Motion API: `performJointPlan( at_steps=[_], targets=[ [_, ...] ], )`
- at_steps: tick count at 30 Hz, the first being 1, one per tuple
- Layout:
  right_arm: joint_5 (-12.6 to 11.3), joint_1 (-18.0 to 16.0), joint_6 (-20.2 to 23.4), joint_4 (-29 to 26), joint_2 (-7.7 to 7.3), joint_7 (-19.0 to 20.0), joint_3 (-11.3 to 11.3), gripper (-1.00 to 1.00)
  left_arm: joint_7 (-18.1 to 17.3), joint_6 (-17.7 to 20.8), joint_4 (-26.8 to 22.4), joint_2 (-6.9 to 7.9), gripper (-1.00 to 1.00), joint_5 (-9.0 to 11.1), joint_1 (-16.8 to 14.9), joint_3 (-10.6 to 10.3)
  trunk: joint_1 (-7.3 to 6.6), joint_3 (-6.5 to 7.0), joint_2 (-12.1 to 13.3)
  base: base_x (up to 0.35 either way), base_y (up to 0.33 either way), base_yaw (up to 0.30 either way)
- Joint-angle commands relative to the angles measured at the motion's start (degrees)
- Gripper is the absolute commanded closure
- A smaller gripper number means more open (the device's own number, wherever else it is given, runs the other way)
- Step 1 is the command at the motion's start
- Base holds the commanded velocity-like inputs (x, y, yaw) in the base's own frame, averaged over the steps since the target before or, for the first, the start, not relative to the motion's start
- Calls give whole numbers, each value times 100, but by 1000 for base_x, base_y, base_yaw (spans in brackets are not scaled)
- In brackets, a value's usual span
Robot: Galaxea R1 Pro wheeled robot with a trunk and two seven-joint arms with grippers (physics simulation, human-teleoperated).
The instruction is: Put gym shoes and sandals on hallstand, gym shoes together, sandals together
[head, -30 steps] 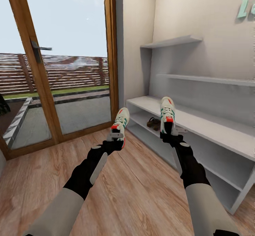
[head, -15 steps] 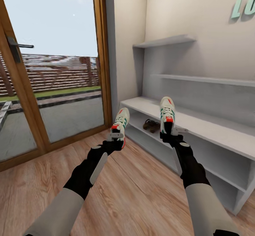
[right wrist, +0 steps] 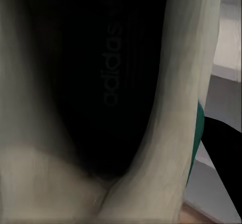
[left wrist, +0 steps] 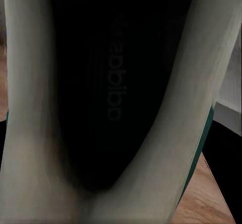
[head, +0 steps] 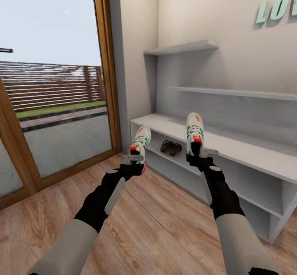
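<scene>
Each arm holds one gym shoe out in front, heel toward the robot and toe pointing away. The left gripper (head: 135, 158) is clamped on the heel of the left gym shoe (head: 140, 141), which hangs over the corridor floor (head: 156, 217) just short of the hallstand's (head: 247, 151) near corner. The right gripper (head: 197, 153) grips the heel of the right gym shoe (head: 194, 131), which is held over the front edge of the bench top. The two sandals (head: 170, 147) lie side by side in the upper cubby, between the two raised shoes as seen from the head. Open floor stretches from the rack to the glass door (head: 53, 102) on the left. Teal wall letters (head: 276, 9) read "LO", then are cut off. Inside each sneaker the wrist cameras show a faint "adidas" print (right wrist: 112, 65).
</scene>
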Motion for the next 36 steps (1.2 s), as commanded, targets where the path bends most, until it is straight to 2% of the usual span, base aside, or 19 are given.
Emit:
performJointPlan(
  at_steps=[1,19,36],
  targets=[
    [60,-4,32,-7,7,10,-12,100,51,24,-11,3,100,60,-3,-11,0,-6,-3,69,32,-266],
    [60,-4,32,-7,4,10,-19,100,51,23,-14,3,100,58,-3,-11,0,-6,-3,4,10,-266],
    [60,-4,32,-7,5,10,-19,100,51,19,-15,3,100,58,-3,-11,0,-6,-3,0,242,-266]
  ],
)
